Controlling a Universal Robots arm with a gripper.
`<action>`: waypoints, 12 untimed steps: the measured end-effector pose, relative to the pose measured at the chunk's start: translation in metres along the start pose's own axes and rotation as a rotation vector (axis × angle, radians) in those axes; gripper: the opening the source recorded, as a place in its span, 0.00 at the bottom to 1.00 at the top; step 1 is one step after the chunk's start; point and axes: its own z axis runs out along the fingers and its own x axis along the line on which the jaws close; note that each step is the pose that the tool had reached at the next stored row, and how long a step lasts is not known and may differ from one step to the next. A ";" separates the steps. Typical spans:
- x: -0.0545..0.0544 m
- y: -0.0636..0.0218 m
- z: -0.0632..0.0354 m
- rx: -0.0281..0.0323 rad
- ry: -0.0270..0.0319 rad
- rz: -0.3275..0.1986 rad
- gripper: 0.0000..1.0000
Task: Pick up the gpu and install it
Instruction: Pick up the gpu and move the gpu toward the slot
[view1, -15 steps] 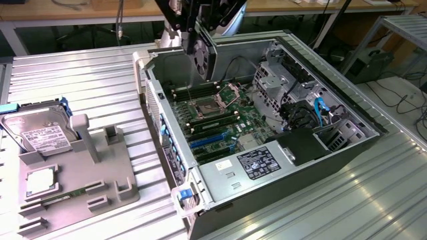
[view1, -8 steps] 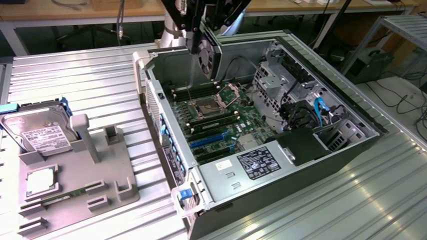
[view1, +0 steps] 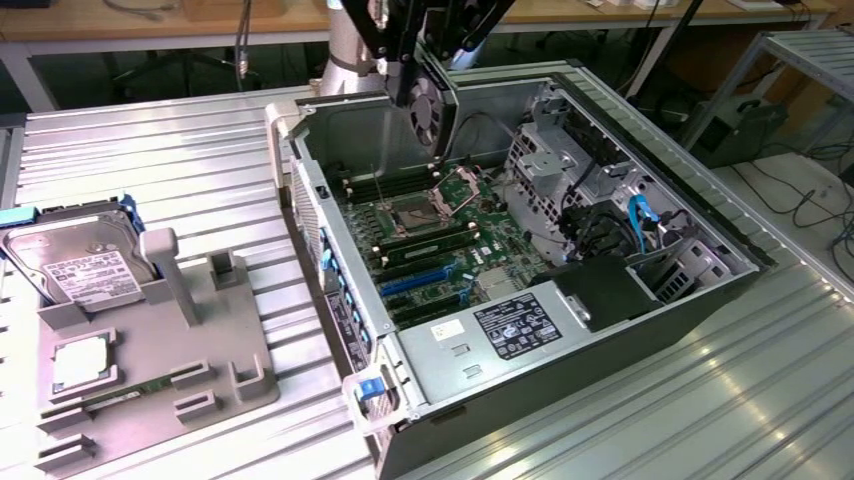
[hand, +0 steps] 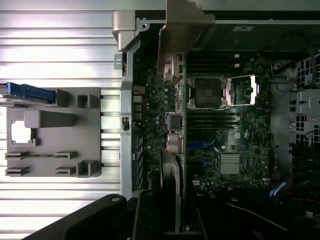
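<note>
Item: gpu (view1: 429, 112), which we find hanging on edge directly beneath the tool (view1: 416, 75), above the open computer case (view1: 310, 200) on the bench (view1: 174, 170). The exterior view gives us the card's round fan face and the hard drive (view1: 80, 265) in its grey holder (view1: 187, 340). The wrist view gives us the card edge-on, silver bracket (hand: 181, 30) foremost, over the motherboard (hand: 235, 130). Tool partly closed, clenched on the gpu's upper edge.

In the exterior view, the computer case (view1: 310, 215) lies on the bench (view1: 187, 150). The parts holder (view1: 147, 350) sits at the case's 9 o'clock, a hard drive (view1: 80, 272) in its 11 o'clock corner. The gpu (view1: 430, 108) hangs in the pincer (view1: 420, 75) over the case's 12 o'clock end.
</note>
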 end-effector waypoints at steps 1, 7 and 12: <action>-0.001 0.0000 0.0000 0.0000 0.0000 0.000 0.27; -0.008 0.0000 0.0002 0.0000 0.0000 0.000 0.27; -0.013 0.0000 0.0005 0.0000 0.0000 0.000 0.27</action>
